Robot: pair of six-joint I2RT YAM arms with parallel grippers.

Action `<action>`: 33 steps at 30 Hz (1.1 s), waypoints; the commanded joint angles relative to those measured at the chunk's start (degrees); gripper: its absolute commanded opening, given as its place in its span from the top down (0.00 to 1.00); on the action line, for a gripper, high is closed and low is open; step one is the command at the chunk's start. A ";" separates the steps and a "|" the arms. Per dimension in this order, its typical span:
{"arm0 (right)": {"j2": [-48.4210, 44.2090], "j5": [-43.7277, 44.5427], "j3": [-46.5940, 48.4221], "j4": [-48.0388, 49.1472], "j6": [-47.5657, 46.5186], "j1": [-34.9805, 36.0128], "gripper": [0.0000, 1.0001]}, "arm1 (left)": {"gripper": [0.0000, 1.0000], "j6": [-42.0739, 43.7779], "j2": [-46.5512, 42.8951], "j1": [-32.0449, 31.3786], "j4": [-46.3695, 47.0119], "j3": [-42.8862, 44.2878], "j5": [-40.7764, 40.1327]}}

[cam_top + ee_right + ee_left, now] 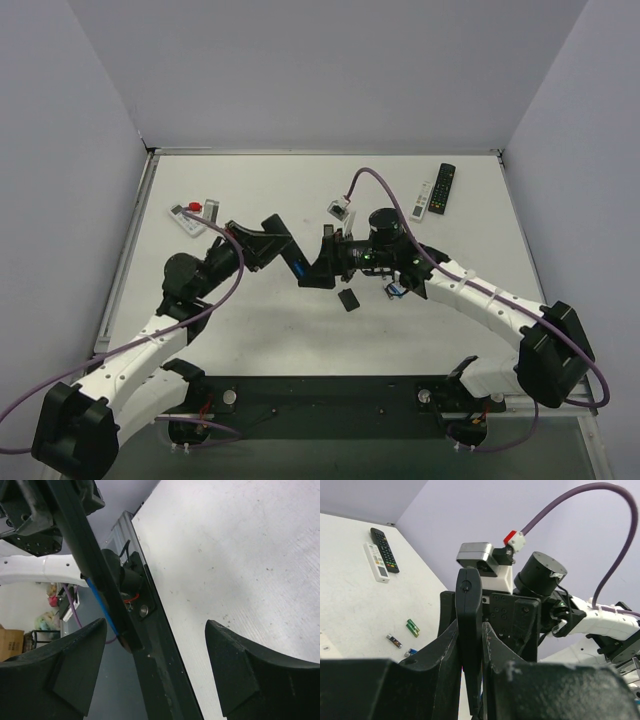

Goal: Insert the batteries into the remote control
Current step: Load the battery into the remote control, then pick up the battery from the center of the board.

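Left wrist view: the remote control [469, 605] is pinched upright by the left gripper [470, 652]; the right gripper [155, 626] is spread just beyond it; batteries [413, 627] are scattered to the left gripper's left.

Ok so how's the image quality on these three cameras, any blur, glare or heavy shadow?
Top external: even, soft light, with only faint shadows on the white table and no glare. Left wrist: the left gripper is a dark, soft mass along the bottom, while the black remote in it looks sharp. Right wrist: the right gripper is near-black and slightly blurred against the bright table.
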 commanded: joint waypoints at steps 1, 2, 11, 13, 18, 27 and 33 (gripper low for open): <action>-4.02 1.67 4.73 -7.77 -7.14 -0.19 0.23 | 1.00 4.07 -1.97 0.12 -0.95 -2.15 -3.18; -4.98 2.54 5.00 -9.01 -9.15 -0.28 0.19 | 1.00 5.38 -2.15 0.12 -1.83 -2.50 -3.54; -9.38 23.36 5.35 -30.55 -17.16 -6.52 0.04 | 1.00 5.40 -7.06 0.56 -11.68 -10.50 -11.35; -10.43 26.79 3.69 -33.54 -19.01 -8.44 0.07 | 1.00 4.87 -8.47 0.73 -13.00 -11.73 -12.24; -9.57 37.17 1.40 -39.51 -19.55 -12.75 0.16 | 1.00 3.29 -9.53 0.65 -13.45 -14.28 -13.21; -0.61 35.95 -0.19 -41.89 -16.91 -21.02 0.50 | 1.00 4.08 -9.71 0.30 -14.76 -13.32 -13.03; 6.69 35.42 2.10 -42.86 -18.40 -21.55 0.70 | 1.00 4.87 -9.62 0.12 -15.20 -12.44 -13.21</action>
